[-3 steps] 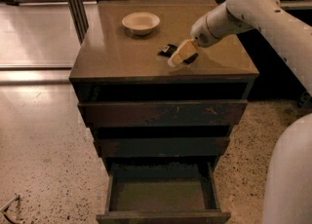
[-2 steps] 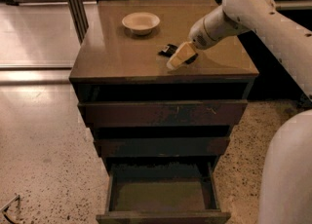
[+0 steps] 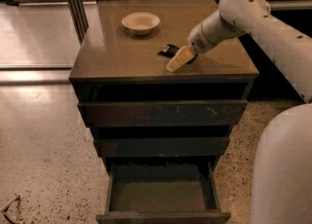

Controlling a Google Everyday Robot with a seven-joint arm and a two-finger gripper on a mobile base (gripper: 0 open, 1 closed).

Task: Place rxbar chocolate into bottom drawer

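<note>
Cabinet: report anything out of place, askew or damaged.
Nothing looks spilled or damaged. The bottom drawer stands pulled open. The rxbar chocolate lies at an angle on the cabinet top, partly under the hand.

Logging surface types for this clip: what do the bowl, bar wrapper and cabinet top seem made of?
The bowl: likely glazed ceramic or plastic, cream with a soft sheen. The rxbar chocolate wrapper: probably plastic film, black and glossy. The cabinet top: laminate or polished wood, brown, reflecting light. The gripper sits low over the top, at the bar.
</note>
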